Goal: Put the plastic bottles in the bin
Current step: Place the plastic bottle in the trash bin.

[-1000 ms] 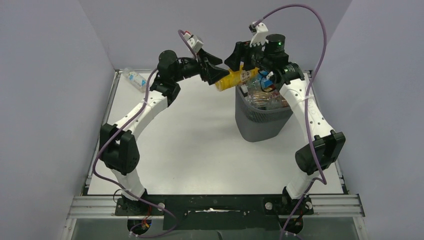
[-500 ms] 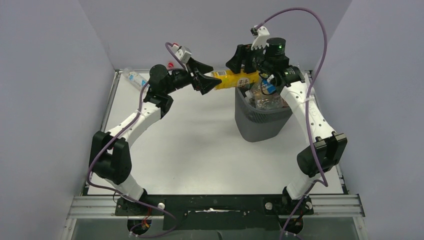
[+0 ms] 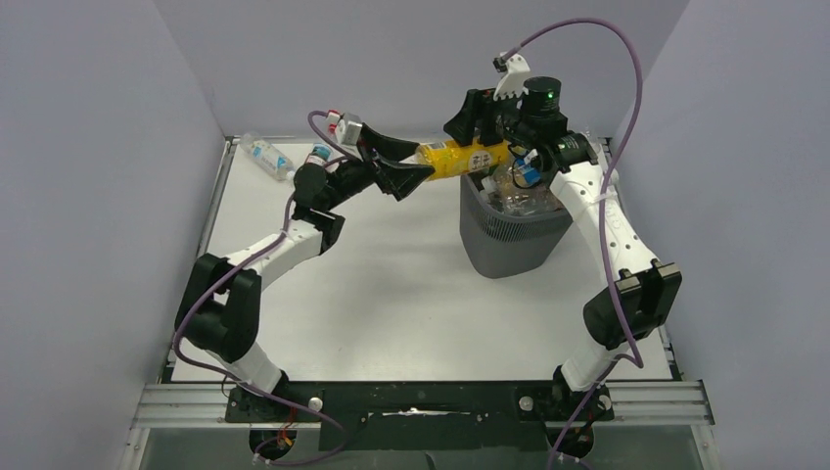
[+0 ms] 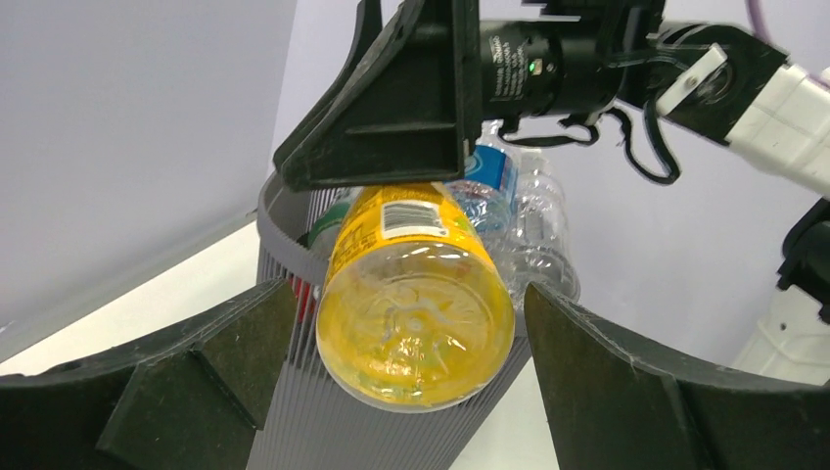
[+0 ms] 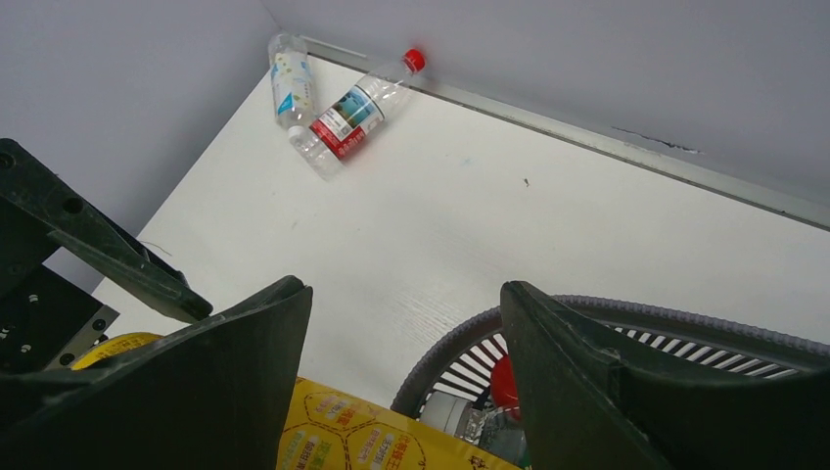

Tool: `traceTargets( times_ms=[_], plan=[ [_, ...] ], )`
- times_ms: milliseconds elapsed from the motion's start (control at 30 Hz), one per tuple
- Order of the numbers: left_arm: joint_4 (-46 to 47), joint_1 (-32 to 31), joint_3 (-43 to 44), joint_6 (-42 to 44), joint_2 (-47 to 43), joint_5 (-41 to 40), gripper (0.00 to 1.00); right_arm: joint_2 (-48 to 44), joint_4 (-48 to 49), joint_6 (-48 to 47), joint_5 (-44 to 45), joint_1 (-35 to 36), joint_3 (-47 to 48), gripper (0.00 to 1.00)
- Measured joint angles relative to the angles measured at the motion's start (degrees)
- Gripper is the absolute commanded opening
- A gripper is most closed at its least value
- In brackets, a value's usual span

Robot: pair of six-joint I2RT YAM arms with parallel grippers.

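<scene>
A yellow bottle [image 3: 460, 157] lies level across the left rim of the dark grey bin [image 3: 514, 235], its base sticking out to the left. My left gripper [image 3: 419, 162] is open just off that base. In the left wrist view the base [image 4: 416, 323] sits between my fingers with a gap on each side. My right gripper [image 3: 480, 122] holds the bottle between its fingers. The bin holds several clear bottles [image 3: 524, 196]. A clear bottle [image 5: 292, 78] and a red-capped bottle [image 5: 357, 113] lie on the table.
The two loose bottles lie at the table's far left corner by the back wall; one shows in the top view [image 3: 264, 155], the other is partly behind my left arm [image 3: 318, 153]. The bin stands at the back right. Grey walls enclose the table on three sides.
My left gripper has opened wider at the yellow bottle's base. The bottle went from tilted to level. The right gripper has hardly moved.
</scene>
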Motion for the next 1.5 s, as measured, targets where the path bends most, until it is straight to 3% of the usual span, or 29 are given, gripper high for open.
traceTargets(
  times_ms=[667, 1067, 1500],
  plan=[
    [18.18, -4.31, -7.56, -6.49, 4.2, -10.51, 0.89, -0.9, 2.03, 0.72, -0.81, -1.03, -2.45, 0.71],
    [28.89, -7.21, -7.65, -9.79, 10.49, -18.95, 0.89, -0.92, 3.1, 1.4, -1.11, -1.07, -3.08, 0.7],
    [29.79, -7.98, -1.51, -16.68, 17.64, -23.5, 0.89, -0.94, 4.42, 1.88, -0.98, -2.78, -3.67, 0.69]
  ],
)
